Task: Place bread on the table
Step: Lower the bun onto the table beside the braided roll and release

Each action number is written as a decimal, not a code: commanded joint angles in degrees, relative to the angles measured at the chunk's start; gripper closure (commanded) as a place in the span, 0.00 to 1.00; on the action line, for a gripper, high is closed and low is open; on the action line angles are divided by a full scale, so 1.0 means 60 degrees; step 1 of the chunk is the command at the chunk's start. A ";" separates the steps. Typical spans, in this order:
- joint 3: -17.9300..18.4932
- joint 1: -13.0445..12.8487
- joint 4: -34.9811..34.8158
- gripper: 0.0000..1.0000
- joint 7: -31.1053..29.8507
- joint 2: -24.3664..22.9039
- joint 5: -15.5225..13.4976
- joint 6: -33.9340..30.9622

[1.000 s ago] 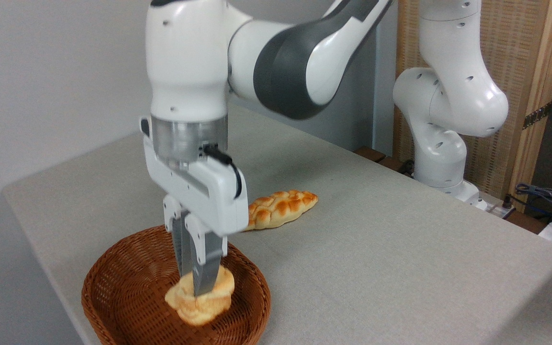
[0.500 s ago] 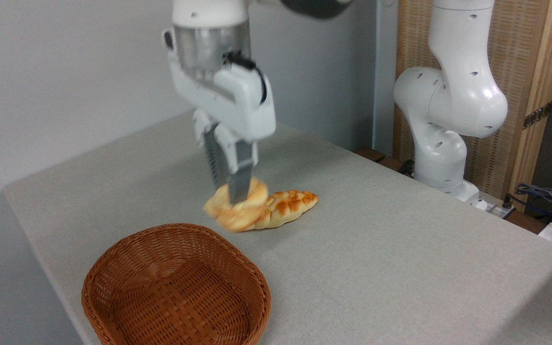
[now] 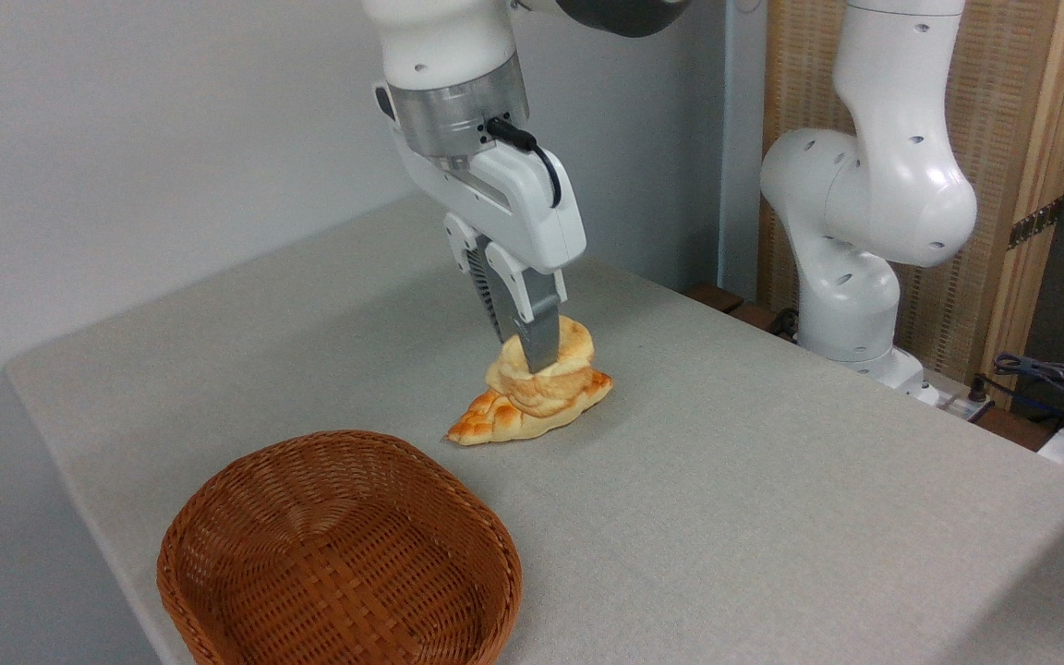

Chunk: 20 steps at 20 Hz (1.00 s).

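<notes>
The bread (image 3: 546, 380), a small round pale-yellow bun, hangs in the air above the grey table (image 3: 772, 480), clamped between my fingers. My gripper (image 3: 532, 356) points down and is shut on the bun's top half. From this camera the bun overlaps the braided golden-brown loaf (image 3: 495, 417) lying on the table behind it, so whether the two touch cannot be told.
A brown wicker basket (image 3: 340, 552) with nothing in it stands at the table's front left corner. The arm's white base (image 3: 851, 305) rises at the back right, with cables (image 3: 1058, 388) beside it. A wall runs along the left.
My gripper carried the bun up out of the basket and then rightward and away, over the middle of the table. The basket now holds nothing.
</notes>
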 commanded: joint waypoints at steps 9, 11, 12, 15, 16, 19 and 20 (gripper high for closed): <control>0.0065 -0.0098 0.0054 0.00 0.0055 -0.0097 0.0404 -0.0027; 0.0065 -0.0098 0.0054 0.00 0.0055 -0.0082 0.0390 -0.0027; 0.0065 -0.0098 0.0083 0.00 0.0055 -0.0082 0.0390 -0.0013; 0.0065 -0.0098 0.0186 0.00 0.0055 -0.0053 0.0390 0.0017; 0.0065 -0.0098 0.0302 0.00 0.0041 -0.0024 0.0361 0.0031; 0.0109 -0.0083 0.0683 0.00 -0.0105 0.0137 -0.0121 0.0075; 0.0109 -0.0069 0.0742 0.00 -0.0149 0.0167 -0.0239 0.0075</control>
